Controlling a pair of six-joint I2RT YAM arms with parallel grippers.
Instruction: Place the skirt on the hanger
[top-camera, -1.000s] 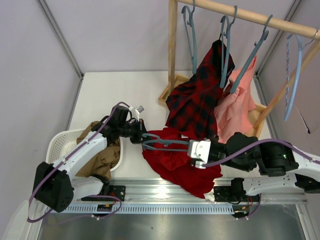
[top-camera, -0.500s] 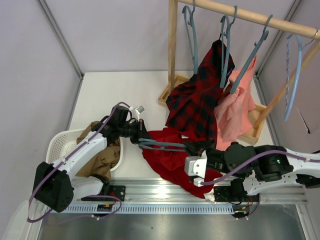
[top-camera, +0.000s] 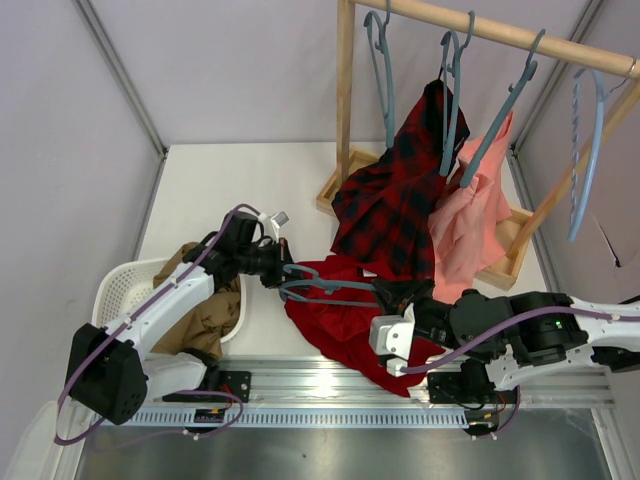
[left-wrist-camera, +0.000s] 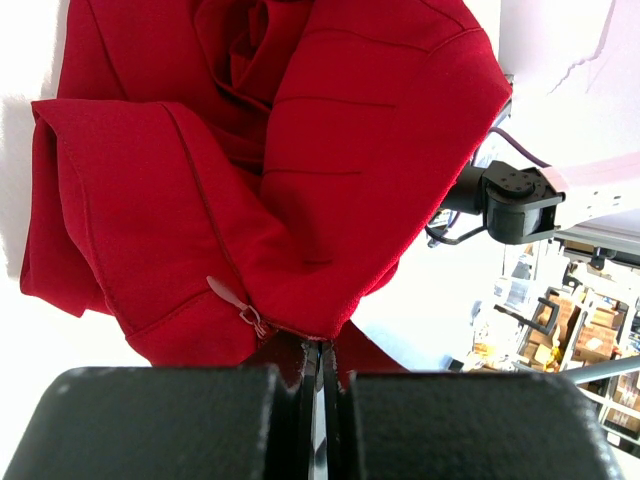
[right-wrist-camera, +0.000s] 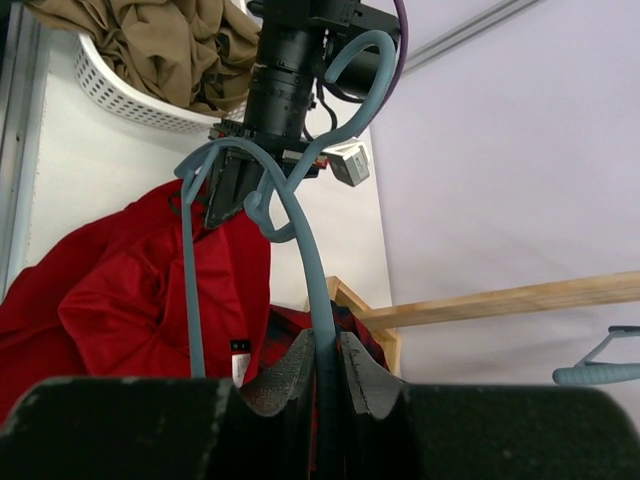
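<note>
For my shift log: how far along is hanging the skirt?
Done: the right gripper clamps the hanger, and the left gripper pinches the skirt by its zipper. In hand: the hanger is held above the skirt, by the right gripper. Left: the skirt lies heaped on the table, not on the hanger.

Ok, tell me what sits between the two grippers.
The hanger, held by the right gripper, spans over the skirt toward the left gripper; top view.

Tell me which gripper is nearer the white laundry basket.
Left. The left gripper sits just right of the basket; the right gripper is farther right, over the skirt.
</note>
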